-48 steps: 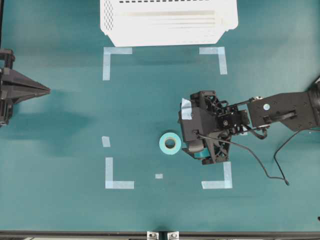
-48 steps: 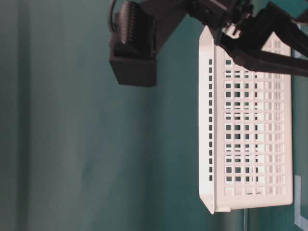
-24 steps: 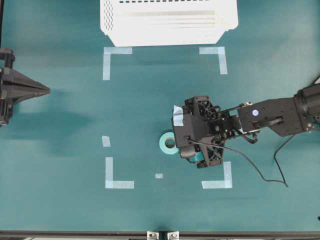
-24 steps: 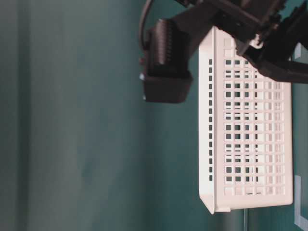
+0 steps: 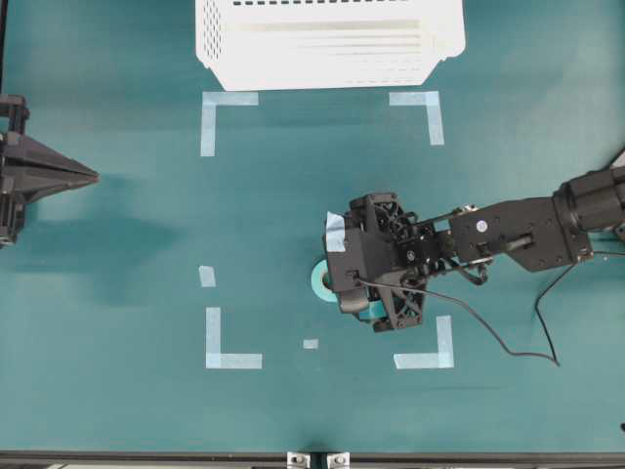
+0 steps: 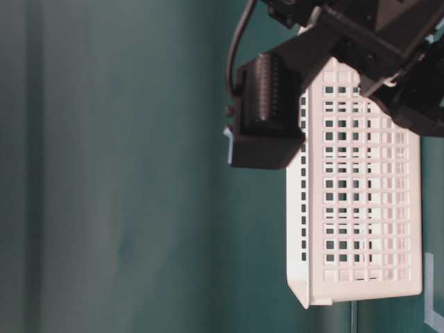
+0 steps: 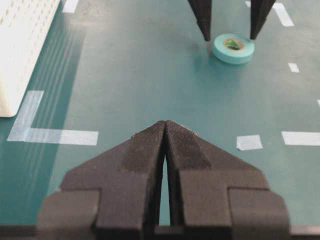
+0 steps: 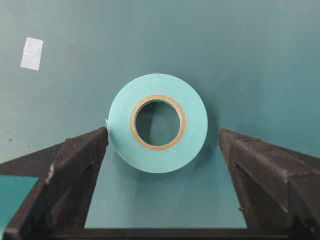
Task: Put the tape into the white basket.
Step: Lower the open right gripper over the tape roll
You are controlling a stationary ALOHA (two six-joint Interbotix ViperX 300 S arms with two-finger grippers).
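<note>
Teal tape [image 8: 157, 130] flat on table, hole facing up, between spread right end effector [image 8: 162, 150] fingers; left end effector [image 7: 165, 132] closed.

Tape [image 8: 157, 129]: small light teal roll, tan inner core, open centre hole, lying flat on the teal table, partly hidden in the overhead view. Basket [image 5: 327, 44]: large white rectangular plastic, slotted perforated sides, at the table's far edge, well apart from tape.

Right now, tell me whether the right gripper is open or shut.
Open. In the right wrist view the right gripper has its fingers spread either side of the tape, which lies flat on the table.
</note>
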